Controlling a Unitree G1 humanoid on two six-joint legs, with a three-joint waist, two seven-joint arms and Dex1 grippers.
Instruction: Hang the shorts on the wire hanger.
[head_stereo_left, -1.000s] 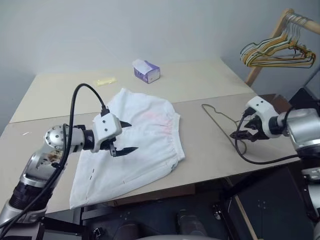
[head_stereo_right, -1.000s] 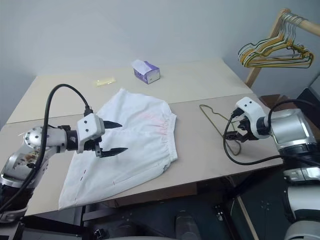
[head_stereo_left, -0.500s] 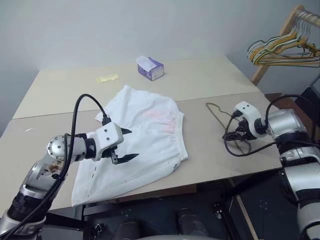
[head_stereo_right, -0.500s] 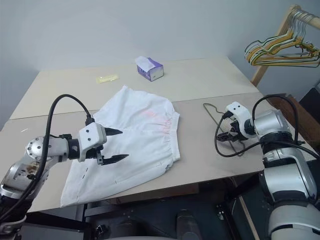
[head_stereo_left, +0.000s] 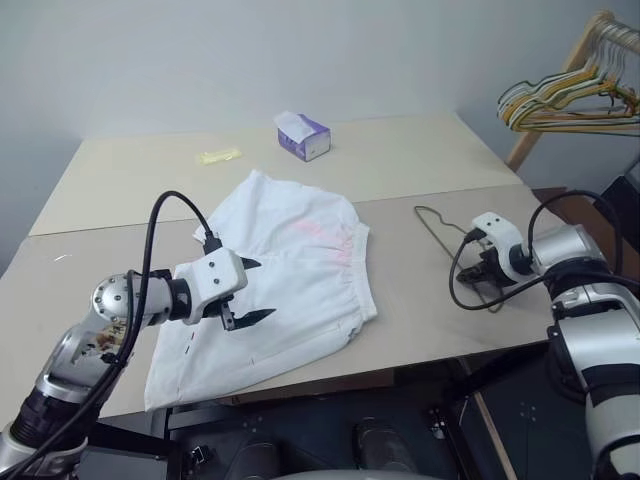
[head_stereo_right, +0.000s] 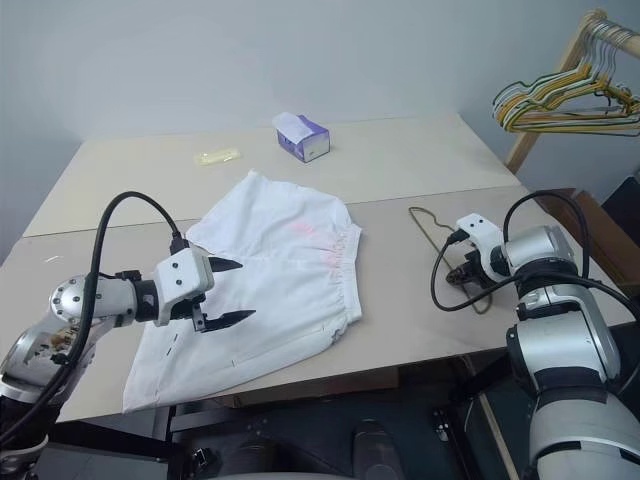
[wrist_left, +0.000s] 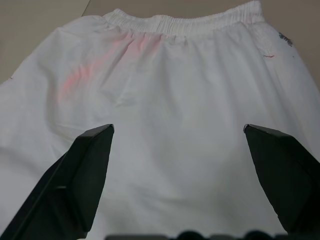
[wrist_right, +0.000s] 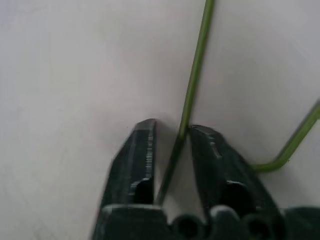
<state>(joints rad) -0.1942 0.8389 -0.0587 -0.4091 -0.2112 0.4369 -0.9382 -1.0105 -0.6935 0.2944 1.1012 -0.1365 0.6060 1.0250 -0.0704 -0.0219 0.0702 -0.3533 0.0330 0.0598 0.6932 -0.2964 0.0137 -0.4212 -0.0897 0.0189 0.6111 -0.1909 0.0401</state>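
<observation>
The white shorts (head_stereo_left: 290, 270) lie flat on the table, waistband toward the right. My left gripper (head_stereo_left: 265, 289) hovers open over their left part; the left wrist view has the fabric (wrist_left: 170, 100) spread between its wide-apart fingers (wrist_left: 85, 170). The thin dark wire hanger (head_stereo_left: 440, 228) lies on the table to the right of the shorts. My right gripper (head_stereo_left: 481, 276) is down on the hanger's near part. In the right wrist view one straight run of the wire (wrist_right: 195, 75) passes between its two fingertips (wrist_right: 142, 145), which stand close around it, the wire against one of them.
A purple-and-white tissue box (head_stereo_left: 303, 137) and a small yellow scrap (head_stereo_left: 220, 155) sit at the back of the table (head_stereo_left: 420, 160). A wooden rack with coloured hangers (head_stereo_left: 565, 95) stands at the far right. The table's front edge (head_stereo_left: 420, 365) runs just below the right gripper.
My right gripper has come down onto the wire hanger and its fingers have closed in around the wire. The left gripper has stayed open over the shorts.
</observation>
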